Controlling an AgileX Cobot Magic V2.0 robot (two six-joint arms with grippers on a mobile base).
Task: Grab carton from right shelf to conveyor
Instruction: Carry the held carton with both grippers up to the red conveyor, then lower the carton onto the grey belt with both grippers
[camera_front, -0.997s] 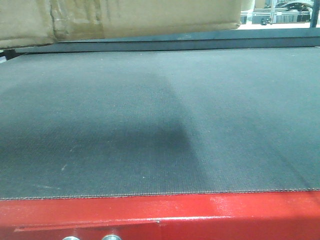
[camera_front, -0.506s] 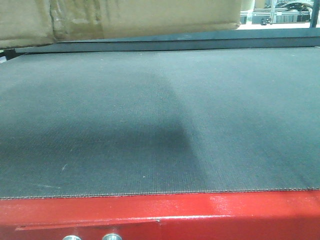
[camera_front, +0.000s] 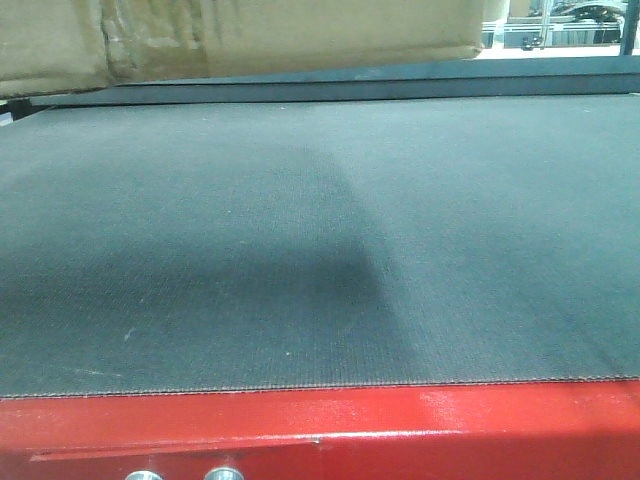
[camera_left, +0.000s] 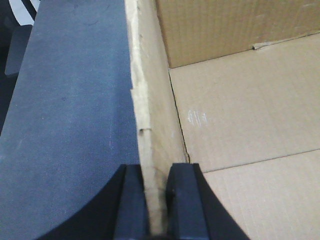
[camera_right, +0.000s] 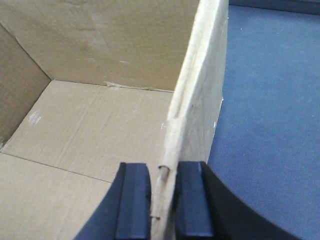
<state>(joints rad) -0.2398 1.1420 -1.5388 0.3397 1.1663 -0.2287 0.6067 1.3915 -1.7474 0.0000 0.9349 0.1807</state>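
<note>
The carton, creased brown cardboard, spans the top of the front view and hangs over the far part of the conveyor's dark grey belt, casting a shadow on it. My left gripper is shut on the carton's left wall, with the belt to its left and the open carton floor to its right. My right gripper is shut on the carton's right wall, with the belt to its right. The right shelf is out of view.
The conveyor's glossy red frame with two silver bolts runs along the near edge. A dark rail borders the belt's far side. Pale equipment shows at the back right.
Almost nothing differs. The carton stays at the top of the front view, with only a tiny shift of its creased underside.
</note>
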